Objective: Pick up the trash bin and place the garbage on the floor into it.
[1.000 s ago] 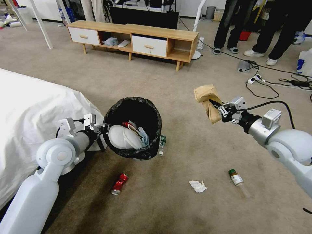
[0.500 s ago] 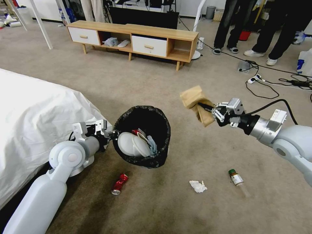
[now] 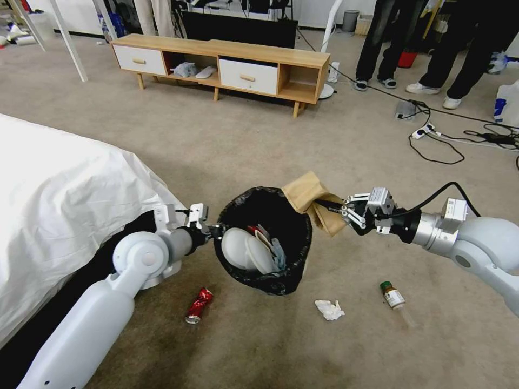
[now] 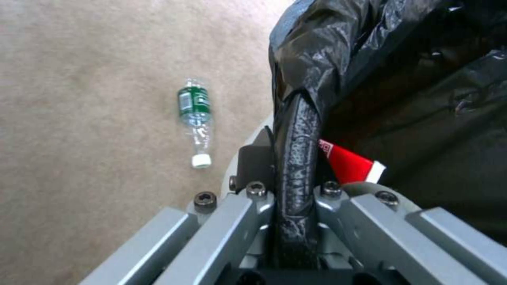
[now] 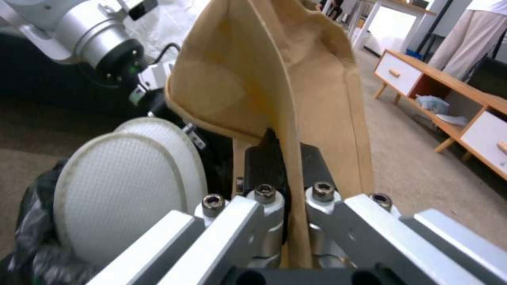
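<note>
My left gripper (image 3: pixel 214 230) is shut on the left rim of the trash bin (image 3: pixel 278 282), a black-lined bin held tilted above the floor (image 3: pixel 243 146). The left wrist view shows the bag-covered rim (image 4: pixel 296 130) clamped between the fingers. Inside lie white round discs (image 3: pixel 243 253) and a red wrapper (image 4: pixel 346 162). My right gripper (image 3: pixel 339 209) is shut on a brown paper bag (image 3: pixel 307 195), which hangs over the bin's far-right rim. Loose garbage lies on the carpet: a crushed red can (image 3: pixel 199 305), a white tissue (image 3: pixel 329 309), a brown-drink bottle (image 3: pixel 393 297) and a clear green-labelled bottle (image 4: pixel 196 118).
A bed with a white sheet (image 3: pixel 54 183) borders the left side. A low wooden cabinet (image 3: pixel 221 65) stands at the back. Cables and a power strip (image 3: pixel 427 132) trail at the back right, where people's legs stand. A white plastic bag (image 3: pixel 508 102) sits at the right edge.
My left arm has carried the bin to the right. My right arm has brought the paper bag left and down until it overlaps the bin's rim.
</note>
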You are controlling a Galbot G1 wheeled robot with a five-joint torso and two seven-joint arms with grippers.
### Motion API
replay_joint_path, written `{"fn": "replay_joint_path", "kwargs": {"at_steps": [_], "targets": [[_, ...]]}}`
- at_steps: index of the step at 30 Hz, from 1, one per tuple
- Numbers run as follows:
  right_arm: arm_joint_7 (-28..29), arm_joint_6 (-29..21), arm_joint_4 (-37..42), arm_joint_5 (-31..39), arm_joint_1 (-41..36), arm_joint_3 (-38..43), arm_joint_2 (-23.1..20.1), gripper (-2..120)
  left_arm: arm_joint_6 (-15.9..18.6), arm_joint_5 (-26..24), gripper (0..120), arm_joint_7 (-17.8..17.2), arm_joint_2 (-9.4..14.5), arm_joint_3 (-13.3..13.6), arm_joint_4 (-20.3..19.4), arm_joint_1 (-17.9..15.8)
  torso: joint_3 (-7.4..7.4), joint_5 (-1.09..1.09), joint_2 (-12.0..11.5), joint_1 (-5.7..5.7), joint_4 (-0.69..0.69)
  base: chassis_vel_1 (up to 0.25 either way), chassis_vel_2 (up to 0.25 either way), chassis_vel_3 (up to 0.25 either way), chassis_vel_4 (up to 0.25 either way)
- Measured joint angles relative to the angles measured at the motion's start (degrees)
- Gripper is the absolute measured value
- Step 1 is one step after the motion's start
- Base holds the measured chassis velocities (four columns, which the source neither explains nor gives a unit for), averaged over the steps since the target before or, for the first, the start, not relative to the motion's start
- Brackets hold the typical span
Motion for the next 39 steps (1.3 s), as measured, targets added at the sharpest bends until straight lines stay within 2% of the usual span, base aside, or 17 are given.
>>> {"fn": "replay_joint_path", "kwargs": {"at_steps": [1, 2, 4, 6, 7, 8, 11, 19, 25, 39], "targets": [[-0.13, 0.11, -0.01, 0.00, -0.09, 0.01, -0.07, 0, -0.02, -0.06, 2, 0.08, -0.05, 1.20, 0.41, -0.92, 0.00, 0.00, 0.00, 0.00, 0.00, 0.000, 0.000, 0.000, 0.000], [-0.13, 0.11, -0.01, 0.00, -0.09, 0.01, -0.07, 0, -0.02, -0.06, 2, 0.08, -0.05, 1.20, 0.41, -0.92, 0.00, 0.00, 0.00, 0.00, 0.00, 0.000, 0.000, 0.000, 0.000], [-0.50, 0.29, -0.06, 0.04, -0.12, 0.43, -0.31, 0, -0.02, -0.22, 2, 0.49, -0.31, 3.51, 1.62, -2.92, 0.00, 0.00, 0.00, 0.00, 0.00, 0.000, 0.000, 0.000, 0.000], [-0.55, 0.31, -0.06, 0.08, -0.12, 0.53, -0.37, 0, -0.02, -0.25, 2, 0.60, -0.40, 4.05, 1.94, -3.43, 0.00, 0.00, 0.00, 0.00, 0.00, 0.000, 0.000, 0.000, 0.000], [-0.75, 0.34, -0.02, 0.18, -0.15, 0.91, -0.48, 0, -0.02, -0.28, 2, 0.97, -0.82, 5.73, 3.00, -5.05, 0.00, 0.00, 0.00, 0.00, 0.00, 0.000, 0.000, 0.000, 0.000], [-0.75, 0.34, -0.02, 0.18, -0.15, 0.91, -0.48, 0, -0.02, -0.28, 2, 0.97, -0.82, 5.73, 3.00, -5.05, 0.00, 0.00, 0.00, 0.00, 0.00, 0.000, 0.000, 0.000, 0.000], [-1.19, 0.61, 0.23, 0.45, -0.55, 1.73, -0.80, 0, -0.03, -0.28, 2, 1.82, -1.99, 8.62, 5.33, -8.03, 0.00, 0.01, 0.00, 0.00, 0.00, 0.000, 0.000, 0.000, 0.000], [-1.81, 0.99, 0.09, 0.59, -1.09, 2.86, -1.19, 0, -0.03, 0.08, 2, 3.24, -4.51, 12.70, 9.57, -12.44, 0.00, 0.00, 0.00, 0.00, -0.01, 0.000, 0.000, 0.000, 0.000], [-2.05, 1.04, 0.10, 0.82, -1.07, 2.89, -1.20, 0, -0.02, 1.40, 2, 3.94, -5.36, 13.91, 11.48, -13.37, 0.00, 0.00, 0.00, 0.00, 0.00, 0.000, 0.000, 0.000, 0.000], [-2.55, 1.40, -0.95, 0.80, -0.89, 1.62, -0.62, 0, 0.00, 2.35, 2, 4.63, -6.68, 14.51, 13.74, -14.44, 0.00, 0.00, 0.00, 0.00, 0.00, 0.000, 0.000, 0.000, 0.000]]}}
